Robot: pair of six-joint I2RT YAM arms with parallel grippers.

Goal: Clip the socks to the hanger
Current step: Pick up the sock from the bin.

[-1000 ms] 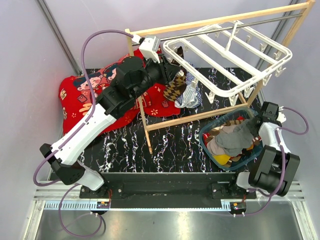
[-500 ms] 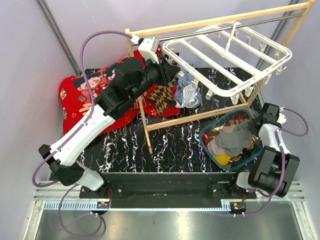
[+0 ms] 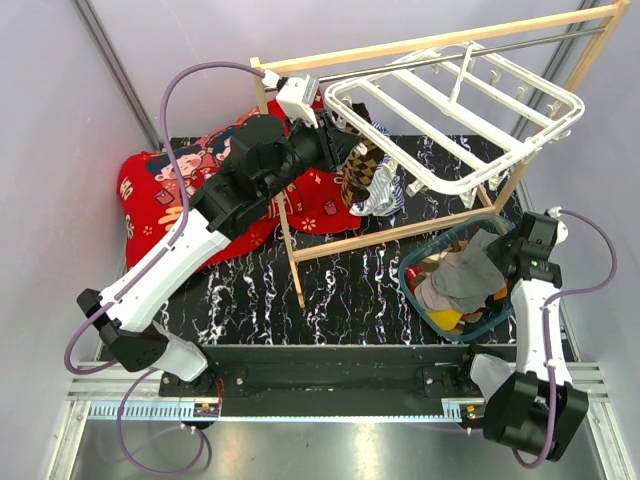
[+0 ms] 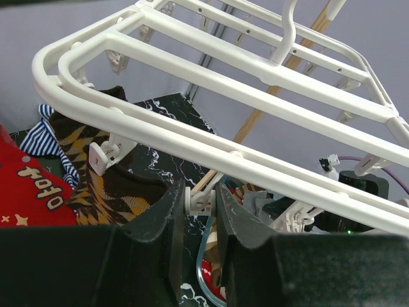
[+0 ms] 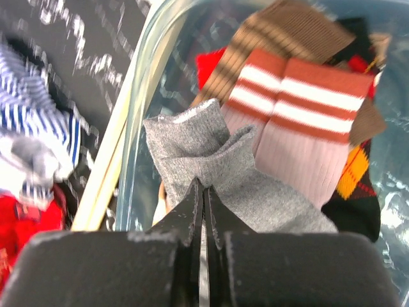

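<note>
The white grid hanger (image 3: 455, 186) hangs from the wooden rack and fills the top of the left wrist view (image 4: 255, 70). A diamond-checkered sock (image 3: 360, 172) hangs under its left corner, also seen in the left wrist view (image 4: 102, 185). My left gripper (image 3: 338, 135) (image 4: 199, 199) is shut on a white clip peg (image 4: 202, 198) on the hanger's front rail. My right gripper (image 3: 507, 260) (image 5: 204, 188) is shut on a plain grey sock (image 3: 470, 275) (image 5: 255, 192) in the basket.
The clear blue basket (image 3: 410, 285) (image 5: 137, 128) at the right holds several socks, among them a pink striped one (image 5: 300, 102). A blue-and-white striped cloth (image 3: 387, 192) (image 4: 45, 134) hangs beside the checkered sock. The wooden rack (image 3: 290, 240) straddles the table. A red cushion (image 3: 160, 185) lies at the left.
The checkered sock has swung under the hanger's left corner and now hangs straighter. The right arm has changed pose, its base link dropping toward the near edge while its gripper stays at the basket.
</note>
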